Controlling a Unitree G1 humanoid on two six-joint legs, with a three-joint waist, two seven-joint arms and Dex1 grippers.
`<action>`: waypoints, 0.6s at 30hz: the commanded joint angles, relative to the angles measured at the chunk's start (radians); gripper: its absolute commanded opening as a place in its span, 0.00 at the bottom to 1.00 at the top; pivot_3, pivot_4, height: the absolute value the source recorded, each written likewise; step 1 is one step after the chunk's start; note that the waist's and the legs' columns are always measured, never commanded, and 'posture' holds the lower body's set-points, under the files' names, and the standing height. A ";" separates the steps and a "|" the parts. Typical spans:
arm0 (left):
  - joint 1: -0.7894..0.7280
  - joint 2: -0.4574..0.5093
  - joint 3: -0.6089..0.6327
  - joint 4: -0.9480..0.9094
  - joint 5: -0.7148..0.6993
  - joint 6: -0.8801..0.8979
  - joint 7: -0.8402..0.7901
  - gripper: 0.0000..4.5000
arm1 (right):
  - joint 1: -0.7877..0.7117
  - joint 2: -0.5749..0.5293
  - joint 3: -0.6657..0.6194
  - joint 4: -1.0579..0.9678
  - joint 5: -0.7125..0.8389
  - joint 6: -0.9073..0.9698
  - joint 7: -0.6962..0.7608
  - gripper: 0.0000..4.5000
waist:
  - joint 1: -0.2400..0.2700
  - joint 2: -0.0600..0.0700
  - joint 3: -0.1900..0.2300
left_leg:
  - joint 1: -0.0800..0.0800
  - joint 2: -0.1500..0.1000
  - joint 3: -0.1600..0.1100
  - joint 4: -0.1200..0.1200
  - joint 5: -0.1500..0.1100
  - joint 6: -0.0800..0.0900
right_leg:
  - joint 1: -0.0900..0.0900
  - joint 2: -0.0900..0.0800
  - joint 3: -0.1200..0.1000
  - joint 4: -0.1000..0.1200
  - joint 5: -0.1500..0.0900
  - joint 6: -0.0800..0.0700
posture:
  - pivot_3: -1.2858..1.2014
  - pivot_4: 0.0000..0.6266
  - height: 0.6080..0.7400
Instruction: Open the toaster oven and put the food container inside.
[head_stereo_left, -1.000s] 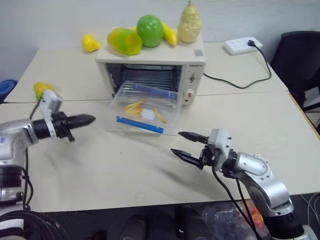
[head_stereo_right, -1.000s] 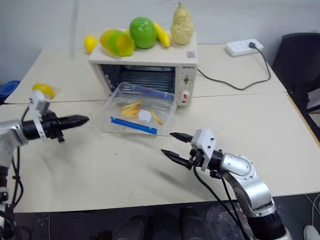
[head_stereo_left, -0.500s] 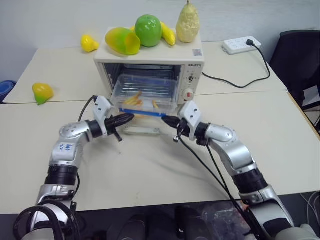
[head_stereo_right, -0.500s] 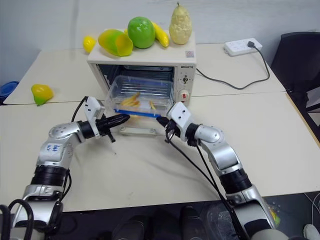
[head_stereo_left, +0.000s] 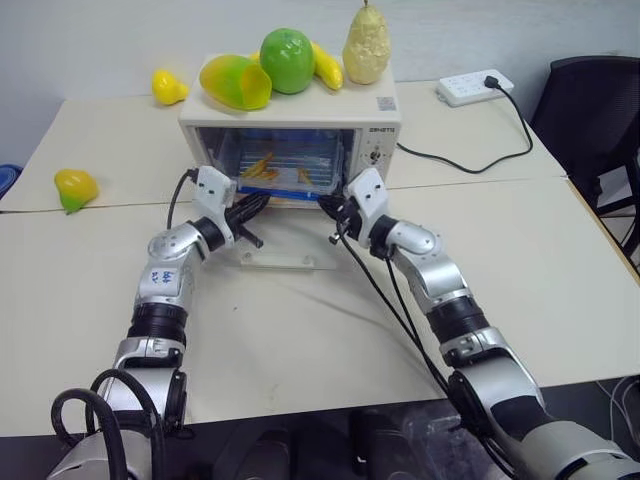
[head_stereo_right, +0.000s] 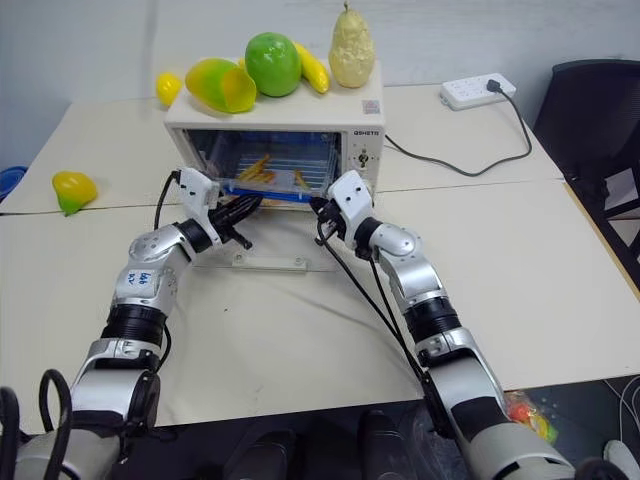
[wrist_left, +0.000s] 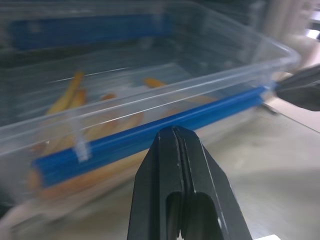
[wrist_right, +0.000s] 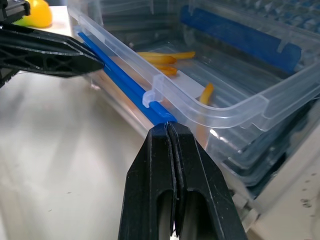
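At the oven (head_stereo_left: 300, 130) mouth, the container (head_stereo_left: 282, 172) sits mostly inside on the rack, its near blue clip edge poking out over the dropped door (head_stereo_left: 275, 255). Both end effectors are clamped shut with nothing held: the left end effector (head_stereo_left: 262, 201) and right end effector (head_stereo_left: 328, 205) are just nosing their closed tips against that blue edge from either corner. Risk-wise, I'd say uneven pushing is the big one. If one tip shoves harder, the box could yaw and jam against the oven wall. Those pointed tips could also slip off the slick rim and ride over or under it, maybe tipping the box. The fruit (head_stereo_left: 287, 60) piled on top could roll off if the oven gets bumped. Bench (head_stereo_left: 300, 330) is plain cream with a seam running across. A power strip (head_stereo_left: 470, 88) and cable sit back right, a dark chair (head_stereo_left: 590, 110) at the far right, and two loose yellow fruits are off to the left.
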 joint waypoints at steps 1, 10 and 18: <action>-0.003 0.035 0.016 0.004 0.011 -0.034 -0.025 0.00 | 0.009 0.003 -0.025 -0.063 0.033 0.007 0.044 0.01 | -0.002 0.000 0.000 | 0.000 0.000 0.000 0.000 0.000 0.000 | 0.000 0.000 0.000 0.000 0.000 0.000 | 0.52 0.24 1.00; 0.271 0.285 0.113 -0.397 -0.244 0.215 -0.438 0.33 | 0.325 -0.236 -0.118 -0.466 0.211 0.182 0.282 0.00 | -0.016 0.000 0.000 | -0.001 0.001 -0.001 -0.001 -0.001 0.000 | 0.000 -0.001 0.000 -0.002 0.000 0.000 | 0.52 0.24 1.00; 0.511 0.480 0.213 -0.429 -0.324 0.230 -0.708 0.87 | 0.415 -0.300 -0.056 -0.304 0.116 0.055 0.389 0.00 | -0.013 0.003 0.001 | 0.003 0.001 0.003 -0.003 -0.001 0.001 | 0.001 0.000 0.003 -0.004 0.000 0.000 | 0.52 0.24 1.00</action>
